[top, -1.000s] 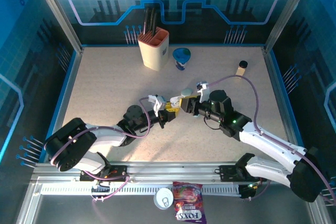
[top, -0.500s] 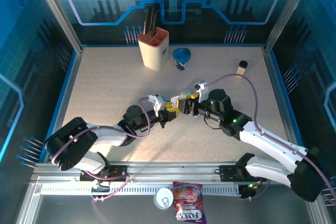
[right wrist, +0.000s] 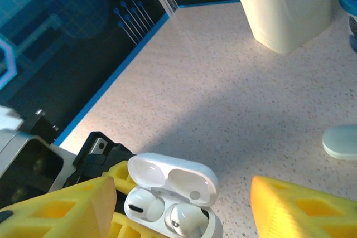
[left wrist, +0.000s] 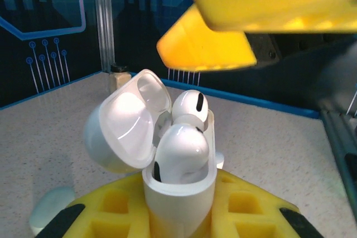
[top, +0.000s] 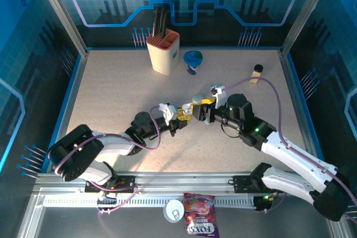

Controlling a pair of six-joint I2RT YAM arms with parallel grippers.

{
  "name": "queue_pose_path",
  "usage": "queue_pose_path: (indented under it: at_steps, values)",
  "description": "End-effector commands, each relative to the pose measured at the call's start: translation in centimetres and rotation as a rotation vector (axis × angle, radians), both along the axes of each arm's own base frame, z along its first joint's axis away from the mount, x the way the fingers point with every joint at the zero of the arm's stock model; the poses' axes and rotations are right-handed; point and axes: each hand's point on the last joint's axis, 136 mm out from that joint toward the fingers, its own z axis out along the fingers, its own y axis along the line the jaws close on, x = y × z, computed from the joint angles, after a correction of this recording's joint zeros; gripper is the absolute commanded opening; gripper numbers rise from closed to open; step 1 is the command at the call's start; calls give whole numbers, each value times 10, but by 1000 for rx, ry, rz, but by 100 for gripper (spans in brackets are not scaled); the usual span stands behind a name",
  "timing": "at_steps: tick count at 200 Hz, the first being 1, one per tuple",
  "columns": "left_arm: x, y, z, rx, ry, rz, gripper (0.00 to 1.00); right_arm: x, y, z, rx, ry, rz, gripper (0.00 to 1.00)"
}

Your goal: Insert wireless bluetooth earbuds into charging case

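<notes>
We see a glossy white charging case point(left wrist: 179, 190) standing upright, with its lower body clamped between yellow jaws. Its rounded lid point(left wrist: 125, 132) is hinged fully open and leans back to one side, so the hollow inside of it shows. Two white earbuds point(left wrist: 181, 151) sit side by side in the case, stems down in their wells, and their smooth heads with small dark oval marks rise above the rim.

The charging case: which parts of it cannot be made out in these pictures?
- Left wrist view: charging case base, hidden between the left end effector fingers and cut by the bottom edge.
- Right wrist view: its front, cut by the bottom edge.
- Top external view: how the earbuds sit, too small.
</notes>
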Motion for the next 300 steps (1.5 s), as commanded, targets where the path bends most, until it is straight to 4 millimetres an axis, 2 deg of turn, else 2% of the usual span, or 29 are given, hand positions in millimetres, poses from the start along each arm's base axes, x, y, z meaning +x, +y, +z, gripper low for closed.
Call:
queue_pose_path:
  at_steps: [1, 14, 19, 88, 118, 168, 200, 254, 282, 300]
  values:
    - [-2, 1, -9, 108, -136, 0, 10, 0, -5, -8, -95, 73, -32, 65]
    - [-2, 2, -12, 147, -170, 3, 9, 1, -7, -20, -141, 122, -43, 65]
    - [-2, 3, -12, 157, -180, 4, 9, 3, -6, -12, -140, 122, -46, 65]
    - [-4, 7, -7, 187, -232, 18, 10, 1, -3, -45, -304, 286, -20, 65]
    - [-3, 8, -6, 178, -217, 28, 10, -5, -9, -56, -332, 310, -22, 65]
    - [-2, 12, -3, 165, -203, 47, 10, -21, -18, -60, -339, 316, 8, 66]
    - [-3, 13, 0, 158, -194, 48, 10, -29, -21, -53, -321, 283, 26, 66]
    - [-17, 13, 3, 144, -163, -8, 10, -38, -25, -8, -227, 61, 91, 66]
    - [-23, 15, 0, 171, -156, -29, 10, -32, -29, 0, -222, 52, 62, 65]
    - [-24, 15, -4, 196, -164, -31, 10, -25, -19, 6, -180, 98, 70, 65]
